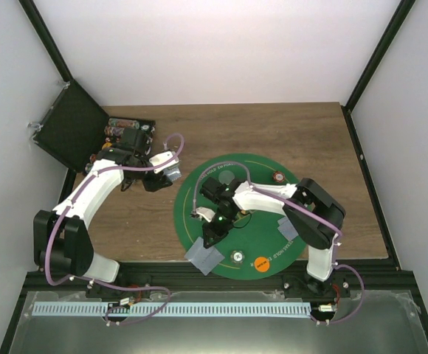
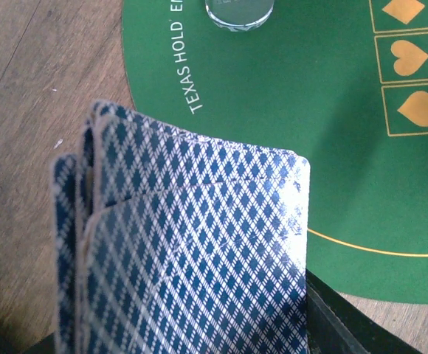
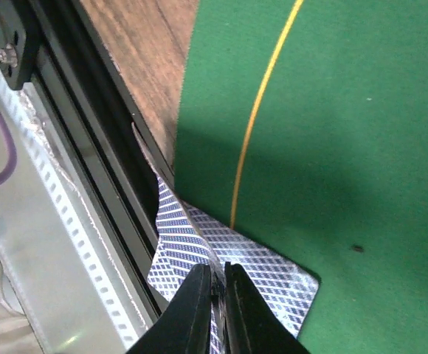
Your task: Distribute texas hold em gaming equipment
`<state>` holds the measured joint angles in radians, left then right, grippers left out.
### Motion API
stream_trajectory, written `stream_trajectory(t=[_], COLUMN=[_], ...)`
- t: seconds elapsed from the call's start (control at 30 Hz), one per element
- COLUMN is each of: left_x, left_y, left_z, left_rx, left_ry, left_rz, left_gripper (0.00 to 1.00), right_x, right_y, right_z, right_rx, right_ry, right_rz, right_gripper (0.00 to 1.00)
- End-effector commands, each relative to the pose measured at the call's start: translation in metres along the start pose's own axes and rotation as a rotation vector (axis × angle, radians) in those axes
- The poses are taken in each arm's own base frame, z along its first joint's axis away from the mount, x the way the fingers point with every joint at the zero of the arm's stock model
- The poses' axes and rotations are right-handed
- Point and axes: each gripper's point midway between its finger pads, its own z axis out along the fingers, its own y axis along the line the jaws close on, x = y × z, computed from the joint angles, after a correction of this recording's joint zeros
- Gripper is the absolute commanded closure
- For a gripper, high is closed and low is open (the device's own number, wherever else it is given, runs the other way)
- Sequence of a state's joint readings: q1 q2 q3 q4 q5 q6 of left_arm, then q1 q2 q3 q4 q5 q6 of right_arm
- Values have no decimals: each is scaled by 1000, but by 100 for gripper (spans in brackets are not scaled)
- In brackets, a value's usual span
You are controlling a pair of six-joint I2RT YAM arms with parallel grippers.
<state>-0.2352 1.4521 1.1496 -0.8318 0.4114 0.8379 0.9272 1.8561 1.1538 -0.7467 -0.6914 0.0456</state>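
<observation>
**Ben:** Where are the cards?

**Mia:** Some are in the left gripper (image 1: 167, 169). Its jaws are closed part way on a fan of cards (image 2: 192, 251), and we see their blue diamond backs. It hangs over the wood table (image 1: 302, 140), just off the green mat (image 1: 254, 240) at about ten o'clock.

**Ben:** And the other arm?

**Mia:** The right gripper (image 3: 215, 295) is down at the mat's edge at about seven o'clock. Its jaws are almost together, with only a thin slit between them. It touches the flat cards (image 3: 266, 273) that lie there, half on the mat and half off. I think a card edge is nipped in the slit, but the view is too tight to be sure.

**Ben:** Any more cards?

**Mia:** Yes, a second pile (image 1: 289, 228) lies on the mat at about four o'clock.

**Ben:** And the round things?

**Mia:** An orange token (image 1: 260, 262) sits on the mat near six o'clock. A clear token (image 2: 240, 11) sits on the mat too, beyond the fan.

**Ben:** What is that dark thing?

**Mia:** An open black box (image 1: 74, 129), at ten o'clock on the table.
</observation>
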Motion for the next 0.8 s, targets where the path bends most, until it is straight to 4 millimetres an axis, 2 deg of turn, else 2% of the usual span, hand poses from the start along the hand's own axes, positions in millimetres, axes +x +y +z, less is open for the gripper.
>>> stream_trajectory(t=[0.0,0.3,0.47,0.57,0.67,0.77], left_x=[-8,-8,-9,-13,-19,-26], left_y=[1,-2,-3,-6,-15,-34], left_z=[-9,-11,-12,-14,-18,-17], left_rx=[-14,-7,0,21,70,138], left_ry=[-32,-29,-34,-47,-56,-36], left_rz=[14,21,22,23,26,53], left_gripper=[48,48,48,48,47,47], right_x=[-10,-21,-21,-31,-51,-74], right_y=[-6,-3,-2,1,6,16], right_z=[-4,-30,-61,-98,-151,-204], right_rx=[73,159,198,169,97,20], right_ry=[-11,-76,-149,-285,-511,-774], right_rz=[0,-1,14,26,26,-25], right_gripper=[87,72,67,61,53,43])
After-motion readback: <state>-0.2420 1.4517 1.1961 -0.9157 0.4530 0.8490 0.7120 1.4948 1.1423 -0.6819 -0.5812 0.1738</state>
